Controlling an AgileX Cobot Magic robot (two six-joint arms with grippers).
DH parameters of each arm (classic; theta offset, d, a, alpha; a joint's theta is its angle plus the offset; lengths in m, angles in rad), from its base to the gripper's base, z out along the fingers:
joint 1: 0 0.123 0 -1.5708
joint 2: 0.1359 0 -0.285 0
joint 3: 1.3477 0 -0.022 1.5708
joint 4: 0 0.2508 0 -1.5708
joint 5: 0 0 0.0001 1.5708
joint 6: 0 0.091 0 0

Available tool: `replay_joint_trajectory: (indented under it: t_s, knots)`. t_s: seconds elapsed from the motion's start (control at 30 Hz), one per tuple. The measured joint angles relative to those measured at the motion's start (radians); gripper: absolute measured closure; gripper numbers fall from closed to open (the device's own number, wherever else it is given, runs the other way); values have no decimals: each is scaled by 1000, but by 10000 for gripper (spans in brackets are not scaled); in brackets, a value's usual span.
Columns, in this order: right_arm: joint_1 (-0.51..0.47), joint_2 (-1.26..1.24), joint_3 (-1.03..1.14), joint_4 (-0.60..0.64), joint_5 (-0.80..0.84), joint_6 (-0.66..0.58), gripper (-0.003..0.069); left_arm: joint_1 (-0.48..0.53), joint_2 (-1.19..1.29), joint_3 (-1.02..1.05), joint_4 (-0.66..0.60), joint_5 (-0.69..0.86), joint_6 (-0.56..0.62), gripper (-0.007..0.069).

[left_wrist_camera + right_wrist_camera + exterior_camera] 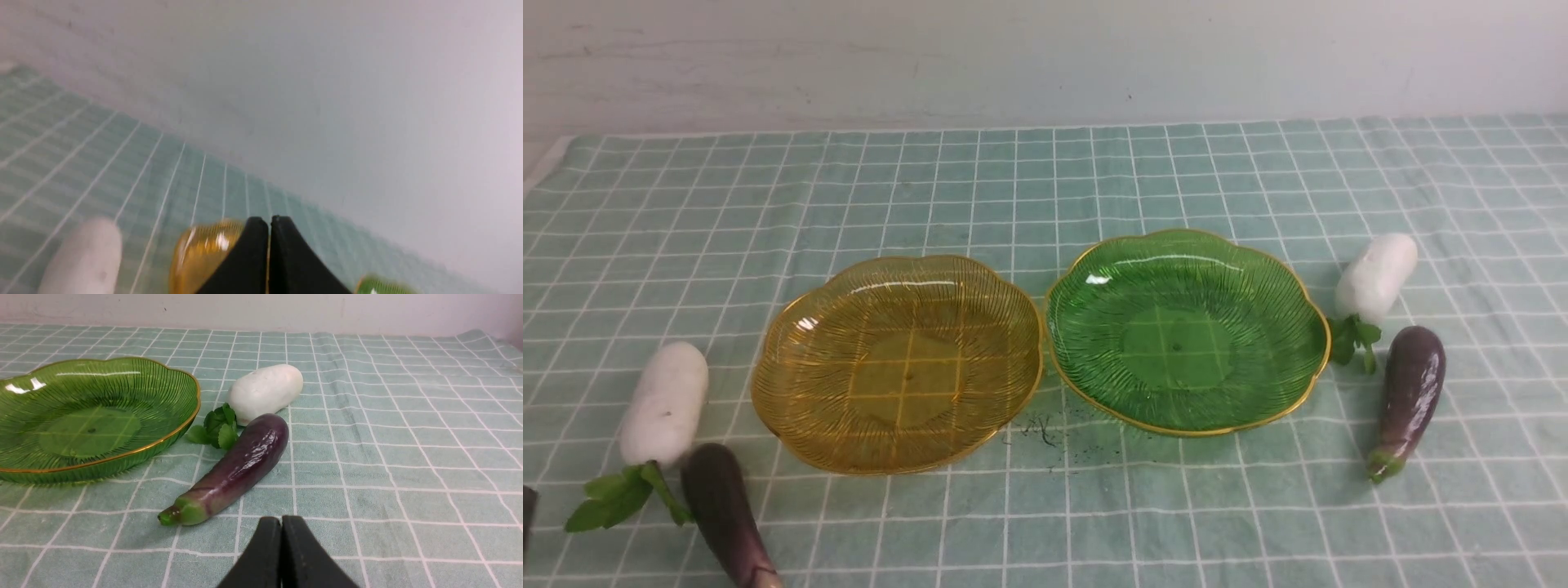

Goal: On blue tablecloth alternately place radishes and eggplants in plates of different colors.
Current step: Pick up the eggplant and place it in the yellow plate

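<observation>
The amber plate and the green plate sit side by side, both empty, on the blue tablecloth. One radish and one eggplant lie left of the amber plate. The other radish and eggplant lie right of the green plate. My left gripper is shut and empty, tilted up, with the left radish and amber plate below it. My right gripper is shut and empty, just short of the right eggplant, radish and green plate.
A pale wall stands behind the table's far edge. Small dark specks lie on the cloth between the plates' near sides. A dark edge of the left arm shows at the front view's left border.
</observation>
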Motion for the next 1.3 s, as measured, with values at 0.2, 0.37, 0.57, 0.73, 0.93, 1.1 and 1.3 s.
replay_joint_trajectory:
  t_s: [0.2, 0.37, 0.57, 0.73, 0.93, 1.1, 1.3]
  knots:
    - [0, 0, 0, 0, 0, 0, 673, 0, 0, -84, -33, -233, -30, 632]
    - [0, 0, 0, 0, 0, 0, 673, 0, 121, -361, -31, 91, 43, 632]
    - [0, 0, 0, -1, 0, 0, 673, 0, 453, -629, -20, 619, 141, 632]
    - [0, 0, 4, 14, -34, 7, 673, 0, 794, -728, -3, 990, 205, 632]
    - [0, 0, 9, 307, -365, 162, 673, 0, 1040, -728, 89, 1033, 158, 632]
    - [0, 0, 9, 444, -468, 209, 673, 0, 1137, -728, 146, 995, 44, 630]
    - [0, 0, 9, 478, -504, 229, 673, 0, 1239, -729, 192, 929, 20, 564]
